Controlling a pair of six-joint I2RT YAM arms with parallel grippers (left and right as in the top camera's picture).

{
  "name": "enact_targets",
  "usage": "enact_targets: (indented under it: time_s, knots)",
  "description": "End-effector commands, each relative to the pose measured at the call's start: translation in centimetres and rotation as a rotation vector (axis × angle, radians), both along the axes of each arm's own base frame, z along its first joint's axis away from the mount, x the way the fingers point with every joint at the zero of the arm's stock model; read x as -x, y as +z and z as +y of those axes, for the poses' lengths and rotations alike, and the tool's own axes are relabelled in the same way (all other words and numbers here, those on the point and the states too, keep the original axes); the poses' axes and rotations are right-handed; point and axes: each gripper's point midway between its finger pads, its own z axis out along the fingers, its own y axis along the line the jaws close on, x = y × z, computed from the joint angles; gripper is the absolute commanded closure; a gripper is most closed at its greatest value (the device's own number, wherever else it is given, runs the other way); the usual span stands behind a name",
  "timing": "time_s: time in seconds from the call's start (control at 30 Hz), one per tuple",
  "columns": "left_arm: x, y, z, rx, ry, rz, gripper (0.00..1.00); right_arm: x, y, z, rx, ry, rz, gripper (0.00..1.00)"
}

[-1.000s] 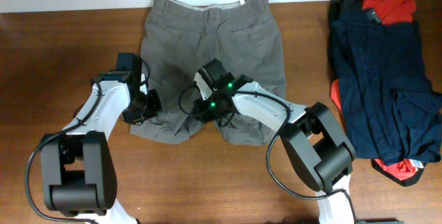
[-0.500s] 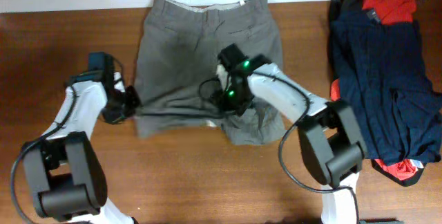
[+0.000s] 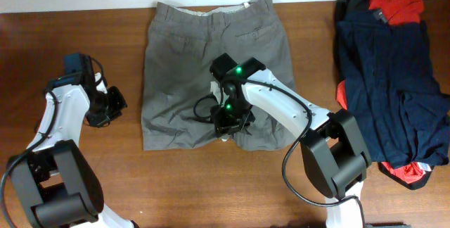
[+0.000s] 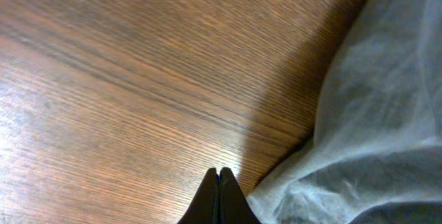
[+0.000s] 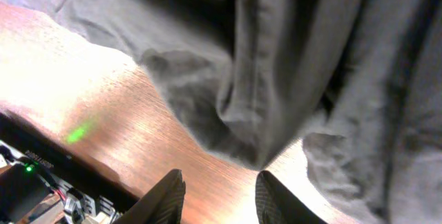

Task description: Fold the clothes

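Since the grey-khaki shorts [image 3: 204, 59] lay spread out at the far middle of the counter [image 3: 63, 38], waistband far, I judged them ready for folding. The left claw [image 4: 219, 177], pressed together and empty, sat just left of them; the right claw [image 5: 217, 186] stood spread above their near edge, pinching nothing. No container was visible.

Centre frame: shorts [image 3: 183, 59] in grey-khaki woven cloth, matt, creased, seams stitched. Beneath, worktop [image 3: 42, 59] of brown wood, fine straight grain, smooth satin finish, glare patch at left of right-wrist view. Right edge: navy garment [image 3: 387, 80], soft matt cloth, rumpled; red garment [image 3: 395, 6] at upper right, matt cloth. Shells of left arm [image 3: 60, 112] and right arm [image 3: 281, 105]: smooth white plastic, black joints, slight sheen. Tips of left pincer [image 4: 219, 182]: black, matt.
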Motion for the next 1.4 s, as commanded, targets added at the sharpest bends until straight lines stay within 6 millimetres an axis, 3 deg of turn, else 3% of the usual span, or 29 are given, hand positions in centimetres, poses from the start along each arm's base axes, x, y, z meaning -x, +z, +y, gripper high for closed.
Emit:
enact_targets:
  time_s: [0.0,0.1,0.2,0.27,0.4,0.43,0.53,0.73,0.87,0.93,1.0,1.3,1.37]
  knots:
    - [-1.0,1.4,-2.1,-0.007,-0.138,-0.052,0.99,-2.6,3.3,-1.8,-0.023,-0.016,-0.090,0.60]
    - [-1.2,1.5,-5.1,0.022,-0.281,-0.071,0.99,-4.0,5.4,-4.0,0.007,-0.045,-0.135,0.59]
    - [-0.7,1.5,-8.2,0.029,-0.422,-0.062,0.93,-5.7,6.5,-7.4,0.068,-0.061,-0.181,0.29]
    - [-0.1,1.2,-9.3,0.035,-0.458,-0.039,0.92,-6.6,5.4,-10.6,0.165,-0.112,-0.186,0.27]
    - [0.8,-0.2,-10.6,0.045,-0.492,-0.003,0.92,-7.3,3.6,-14.3,0.204,-0.199,-0.152,0.27]
    - [1.0,-1.0,-11.1,0.046,-0.507,0.004,0.92,-7.8,2.6,-16.1,0.208,-0.248,-0.142,0.27]
    - [1.3,-2.5,-11.8,0.050,-0.525,0.023,0.93,-8.0,1.2,-18.4,0.206,-0.313,-0.121,0.28]
    - [1.0,-4.7,-11.9,0.048,-0.519,0.046,0.93,-7.6,-1.6,-21.2,0.203,-0.386,-0.090,0.52]
    - [1.1,-5.9,-11.4,0.033,-0.474,0.084,0.93,-6.8,-2.8,-19.7,0.102,-0.354,-0.068,0.55]
    - [1.3,-6.7,-10.6,-0.004,-0.416,0.117,0.99,-6.3,-4.0,-19.5,0.100,-0.350,-0.067,0.64]
    - [1.3,-7.1,-10.3,-0.015,-0.392,0.129,0.99,-6.0,-4.7,-19.6,0.102,-0.351,-0.064,0.95]
    - [1.4,-7.2,-6.8,-0.144,-0.290,0.163,0.99,-6.3,-4.6,-23.4,0.084,-0.476,-0.036,0.96]
    - [1.4,-7.2,-6.3,-0.141,-0.276,0.165,0.99,-6.2,-4.5,-23.7,0.072,-0.485,-0.025,0.91]
